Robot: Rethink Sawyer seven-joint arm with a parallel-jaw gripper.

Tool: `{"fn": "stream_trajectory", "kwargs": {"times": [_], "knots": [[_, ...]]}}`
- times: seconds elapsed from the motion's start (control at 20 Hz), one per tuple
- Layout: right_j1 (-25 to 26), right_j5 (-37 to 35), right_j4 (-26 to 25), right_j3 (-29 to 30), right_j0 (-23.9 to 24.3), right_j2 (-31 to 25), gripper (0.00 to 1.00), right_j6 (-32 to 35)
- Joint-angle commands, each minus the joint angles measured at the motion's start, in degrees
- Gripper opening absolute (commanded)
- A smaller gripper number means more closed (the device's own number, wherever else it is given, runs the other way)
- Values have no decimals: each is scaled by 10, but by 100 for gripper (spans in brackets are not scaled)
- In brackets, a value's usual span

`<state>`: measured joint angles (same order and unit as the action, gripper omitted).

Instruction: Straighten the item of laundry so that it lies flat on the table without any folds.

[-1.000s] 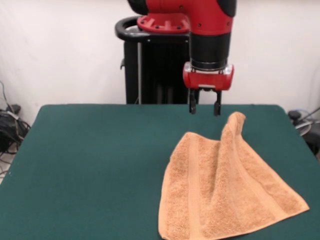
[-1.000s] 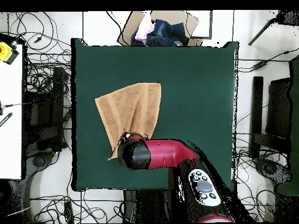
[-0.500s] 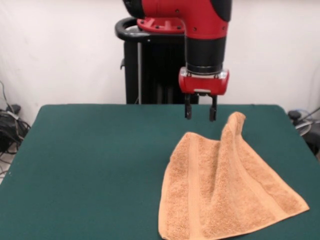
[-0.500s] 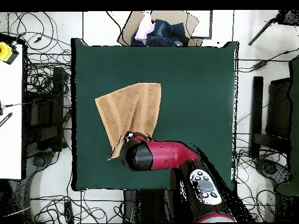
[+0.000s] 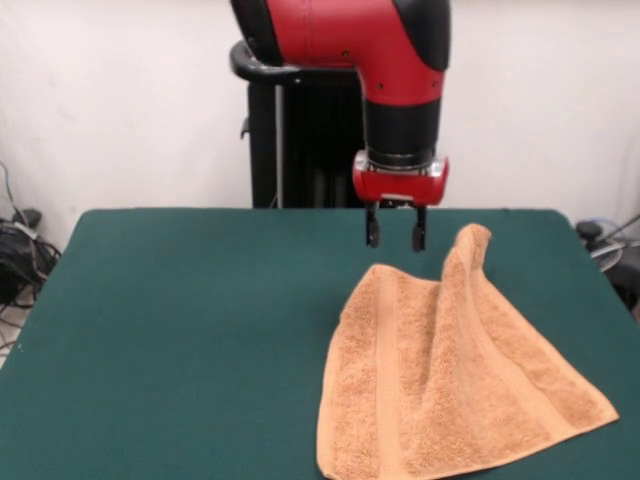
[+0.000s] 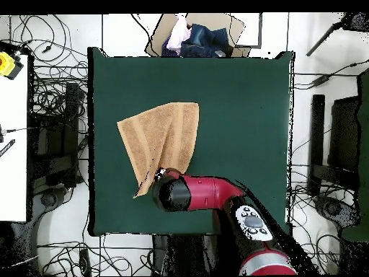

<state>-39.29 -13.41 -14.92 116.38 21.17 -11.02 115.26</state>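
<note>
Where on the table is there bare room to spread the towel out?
In the overhead view, the table is bare green from the towel across to its right edge, and along the top edge. The crowded part is the towel's lower end, where the open tool hangs above its raised fold.

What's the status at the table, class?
Gripper open, empty, above table. Towel rumpled, one ridge standing up. Nothing in the way.
</note>
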Motion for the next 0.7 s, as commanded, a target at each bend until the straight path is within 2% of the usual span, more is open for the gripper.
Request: {"fn": "stream_trajectory", "kwargs": {"times": [0.05, 0.7], "knots": [[41, 41, -21, -12, 1, 4, 100, 50], [40, 19, -14, -9, 10, -5, 100, 41]]}}
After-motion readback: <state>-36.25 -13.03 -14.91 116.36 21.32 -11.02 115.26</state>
